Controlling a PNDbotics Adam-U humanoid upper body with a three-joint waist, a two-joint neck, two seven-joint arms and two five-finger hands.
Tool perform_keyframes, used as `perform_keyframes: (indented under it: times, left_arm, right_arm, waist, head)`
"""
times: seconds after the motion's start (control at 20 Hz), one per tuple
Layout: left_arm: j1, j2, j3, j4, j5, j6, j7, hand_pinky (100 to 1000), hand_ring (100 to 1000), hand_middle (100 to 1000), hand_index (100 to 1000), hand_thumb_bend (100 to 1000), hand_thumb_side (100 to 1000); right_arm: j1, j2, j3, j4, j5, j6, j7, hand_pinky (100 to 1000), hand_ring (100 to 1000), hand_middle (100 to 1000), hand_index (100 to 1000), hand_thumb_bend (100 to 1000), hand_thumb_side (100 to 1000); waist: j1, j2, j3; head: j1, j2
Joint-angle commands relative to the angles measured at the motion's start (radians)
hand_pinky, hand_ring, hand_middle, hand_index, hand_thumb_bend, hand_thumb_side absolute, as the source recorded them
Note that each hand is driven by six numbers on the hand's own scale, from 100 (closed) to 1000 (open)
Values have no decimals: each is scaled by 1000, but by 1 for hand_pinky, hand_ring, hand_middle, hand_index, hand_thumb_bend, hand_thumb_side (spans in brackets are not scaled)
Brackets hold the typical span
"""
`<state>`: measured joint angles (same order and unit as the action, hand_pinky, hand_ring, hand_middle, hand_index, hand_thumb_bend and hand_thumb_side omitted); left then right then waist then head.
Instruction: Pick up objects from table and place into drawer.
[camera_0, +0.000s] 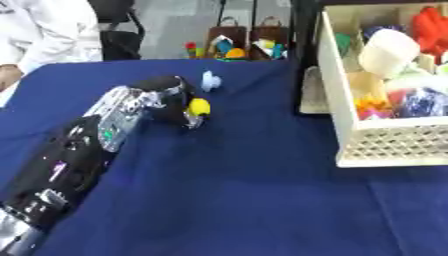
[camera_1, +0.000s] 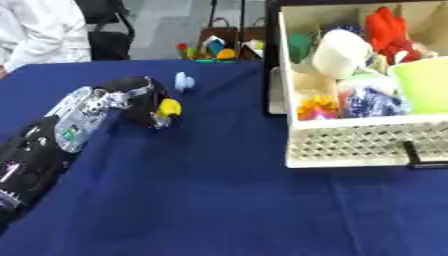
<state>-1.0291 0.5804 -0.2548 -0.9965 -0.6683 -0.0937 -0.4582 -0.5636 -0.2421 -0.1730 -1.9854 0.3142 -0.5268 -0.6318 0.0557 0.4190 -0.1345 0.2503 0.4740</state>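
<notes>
Left arm: it comes in from the lower left and lies long across the blue worktop (camera_0: 262, 200), black and silver, reaching up toward the middle of the cloth.
Left robot hand (camera_0: 171, 102): curled over, fingers bent down round a small yellow object (camera_0: 199, 106) that shows at their tips. From where I stand it looks pinched between fingers and thumb, low over the cloth; whether it is touching the cloth or just lifted clear I cannot tell.
Pale blue object (camera_0: 210, 81): a small light shape on the cloth just beyond the hand, apart from it and untouched.
Right robot hand: nowhere in either view.
Drawer (camera_1: 350, 145): the white slatted box at the right, with a lattice front and a dark handle, stands open and well apart from the hand. It already holds a heap of things: a cream cylinder (camera_1: 341, 52), something red at the back, a light green tub, orange and dark blue bits in front.
Progress: I would say well along, since the drawer is crowded and I see only these two small pieces on the cloth.
Left to do: carry the yellow piece rightward across to the drawer and drop it in, then come back for the pale blue one.
</notes>
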Motion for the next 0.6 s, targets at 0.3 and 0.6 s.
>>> perform_keyframes:
  times: [0.3, 0.6]
  left_arm:
    - [3, 21, -2, -7, 4, 19, 6, 339, 498, 554, 673, 164, 539]
    - [6, 26, -4, -16, -3, 25, 10, 332, 494, 550, 669, 149, 536]
  right_arm:
    - [-9, -10, -7, -15, -10, -9, -12, 710, 752, 649, 780, 100, 1000]
    - [-6, -8, -8, -15, -11, -8, -12, 710, 752, 650, 780, 100, 1000]
  waist:
    - [-7, -29, 3]
    - [-7, -39, 5]
  head:
    - [-3, 8]
    - [-3, 11]
